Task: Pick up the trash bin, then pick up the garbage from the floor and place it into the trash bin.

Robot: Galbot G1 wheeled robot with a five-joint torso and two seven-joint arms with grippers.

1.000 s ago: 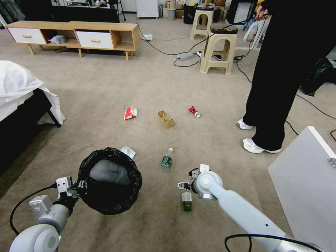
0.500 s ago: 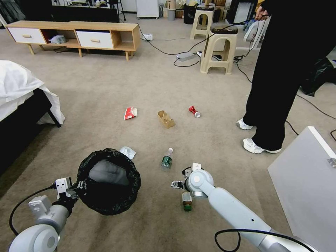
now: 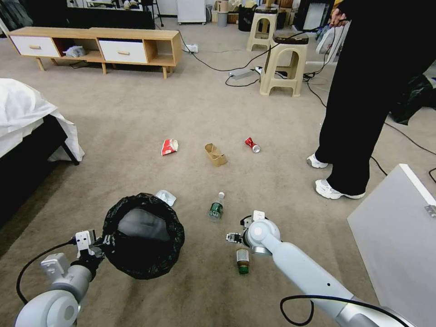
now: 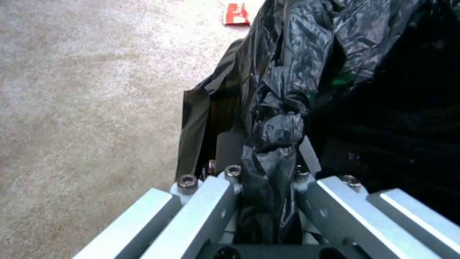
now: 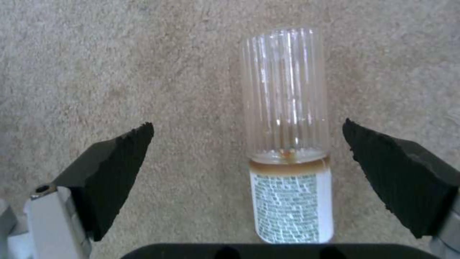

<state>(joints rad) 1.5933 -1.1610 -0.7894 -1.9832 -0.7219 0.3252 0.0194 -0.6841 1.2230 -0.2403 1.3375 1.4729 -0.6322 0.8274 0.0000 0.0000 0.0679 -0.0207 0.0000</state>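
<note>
Left gripper holds the bin off the carpet; right gripper hangs open over a bottle.

The left gripper (image 4: 266, 169) is clamped on the bag-covered rim of the bin (image 3: 143, 234), which sits low on the robot's left — the black liner is bunched between the fingers (image 4: 203, 208). The right gripper (image 5: 247, 165) is over the near bottle (image 3: 242, 260), pads (image 5: 120, 158) spread wide with the bottle (image 5: 287, 144) lying on the carpet between them, touching neither; it lies closer to one pad than the other. The rest of the garbage lies on the carpet: a second bottle (image 3: 216, 206) just ahead of the right gripper, a white tissue (image 3: 166, 197) at the bin's far edge, and farther out a row — wrapper (image 3: 169, 146), paper box (image 3: 215, 154), can (image 3: 252, 144).
</note>
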